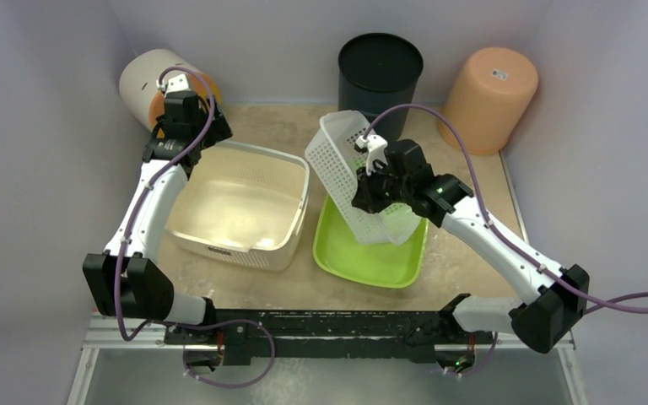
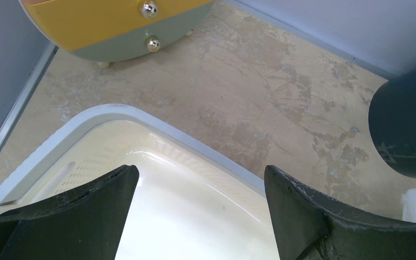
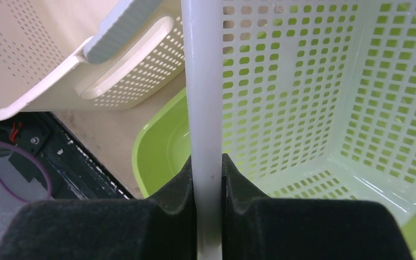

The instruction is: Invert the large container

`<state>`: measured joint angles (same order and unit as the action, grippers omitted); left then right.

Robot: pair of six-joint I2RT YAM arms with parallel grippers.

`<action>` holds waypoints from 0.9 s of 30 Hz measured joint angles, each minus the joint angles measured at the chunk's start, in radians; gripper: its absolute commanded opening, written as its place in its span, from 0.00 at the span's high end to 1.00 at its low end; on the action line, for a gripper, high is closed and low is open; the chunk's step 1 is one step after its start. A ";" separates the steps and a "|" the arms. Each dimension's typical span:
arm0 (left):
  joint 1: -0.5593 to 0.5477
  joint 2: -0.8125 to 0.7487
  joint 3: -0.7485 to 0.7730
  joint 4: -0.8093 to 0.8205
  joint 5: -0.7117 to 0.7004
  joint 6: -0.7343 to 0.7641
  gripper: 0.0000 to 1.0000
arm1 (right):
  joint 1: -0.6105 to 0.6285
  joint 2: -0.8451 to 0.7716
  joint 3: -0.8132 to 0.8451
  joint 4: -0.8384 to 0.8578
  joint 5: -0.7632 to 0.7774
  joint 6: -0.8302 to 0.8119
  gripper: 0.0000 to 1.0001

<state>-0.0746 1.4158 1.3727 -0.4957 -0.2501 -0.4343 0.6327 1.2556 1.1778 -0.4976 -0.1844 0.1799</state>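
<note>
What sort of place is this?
Probably a robot test booth: a left arm and right arm bolted at the table edge, plain walls boxing it in, and a cream basket and white perforated basket as props.

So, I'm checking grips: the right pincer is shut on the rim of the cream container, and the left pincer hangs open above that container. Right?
No: the right pincer is shut on the rim of the white perforated basket, as the right wrist view shows. The left pincer does hang open above the cream container.
</note>
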 measured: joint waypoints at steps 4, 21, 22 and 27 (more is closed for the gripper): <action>0.000 0.001 0.002 -0.002 0.000 0.000 0.12 | -0.023 0.000 0.001 0.012 -0.031 0.027 1.00; 0.000 0.011 0.041 -0.008 -0.008 0.008 0.12 | -0.198 -0.048 0.409 -0.076 -0.002 0.119 1.00; 0.000 0.014 0.044 -0.008 -0.008 0.008 0.12 | -0.204 -0.067 0.416 -0.084 0.048 0.113 1.00; 0.000 0.032 0.050 -0.006 -0.007 0.008 0.12 | -0.213 -0.145 0.421 -0.182 0.264 0.097 1.00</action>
<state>-0.0746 1.4475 1.4231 -0.5022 -0.2573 -0.4263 0.4194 1.1107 1.5990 -0.6796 0.0799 0.2768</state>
